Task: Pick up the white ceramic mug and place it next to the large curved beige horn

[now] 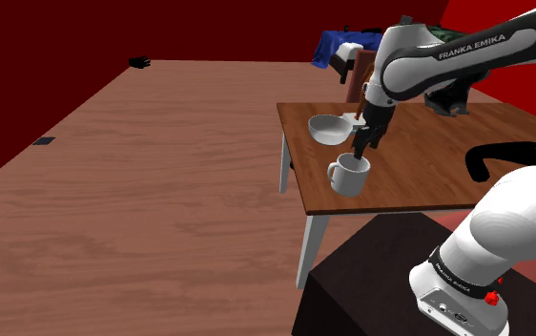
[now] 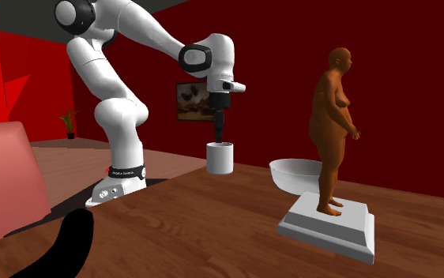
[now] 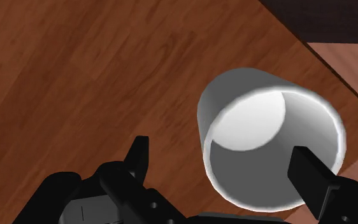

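Spread wide apart, the two black fingers of the gripper (image 3: 221,154) are not holding anything. One finger (image 3: 139,151) is outside the mug (image 3: 248,121) with a gap between them. The other finger sits over the far side of the mug's rim; I cannot tell if it touches.

The mug is plain and pale, white to grey, round like a can, with nothing in it. In the shoulder view it has one small handle that sticks out toward that view's left.

I count one mug (image 1: 350,177), one pale bowl (image 1: 328,129), one brown statue (image 2: 333,126) of a person on a grey block, one black curved thing (image 1: 490,157) and one wooden table (image 1: 419,196).

The mug stands upright on the table near its front edge, close to the bowl. The gripper (image 1: 361,153) points straight down, right above the mug's open top, with its tips at the rim.
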Action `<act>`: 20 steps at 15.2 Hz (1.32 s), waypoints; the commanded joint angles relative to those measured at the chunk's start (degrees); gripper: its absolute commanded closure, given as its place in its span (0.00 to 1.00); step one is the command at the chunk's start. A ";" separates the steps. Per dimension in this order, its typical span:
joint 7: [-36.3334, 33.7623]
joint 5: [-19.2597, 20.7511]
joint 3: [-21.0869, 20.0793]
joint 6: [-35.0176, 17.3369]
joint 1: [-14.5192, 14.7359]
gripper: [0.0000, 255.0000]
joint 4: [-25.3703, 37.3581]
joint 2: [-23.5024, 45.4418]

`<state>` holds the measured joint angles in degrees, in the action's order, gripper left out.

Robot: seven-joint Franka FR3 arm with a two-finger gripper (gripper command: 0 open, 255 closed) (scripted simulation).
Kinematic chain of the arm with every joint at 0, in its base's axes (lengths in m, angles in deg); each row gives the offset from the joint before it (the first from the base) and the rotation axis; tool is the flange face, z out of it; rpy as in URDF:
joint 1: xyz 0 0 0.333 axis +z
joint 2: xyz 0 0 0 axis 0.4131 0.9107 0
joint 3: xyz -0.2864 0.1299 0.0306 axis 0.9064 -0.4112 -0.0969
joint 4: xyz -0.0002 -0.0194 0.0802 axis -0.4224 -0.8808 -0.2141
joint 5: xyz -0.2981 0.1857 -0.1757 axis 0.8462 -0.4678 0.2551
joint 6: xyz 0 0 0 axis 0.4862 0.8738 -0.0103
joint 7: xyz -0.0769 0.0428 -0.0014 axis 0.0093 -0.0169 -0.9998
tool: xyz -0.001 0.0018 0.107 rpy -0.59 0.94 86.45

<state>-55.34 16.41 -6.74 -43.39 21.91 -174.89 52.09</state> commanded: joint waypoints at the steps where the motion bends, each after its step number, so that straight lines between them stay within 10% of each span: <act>1: 0.24 0.26 0.28 -3.75 -0.07 0.00 -0.99 2.58; 16: 0.32 0.34 0.63 -11.11 -0.03 0.00 -4.48 6.45; 17: 0.32 0.34 0.63 -11.11 -0.03 1.00 -4.48 6.45; 20: 0.32 0.34 0.63 -11.11 -0.03 1.00 -4.48 6.45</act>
<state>-55.02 16.76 -6.11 -54.50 21.88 -179.37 58.54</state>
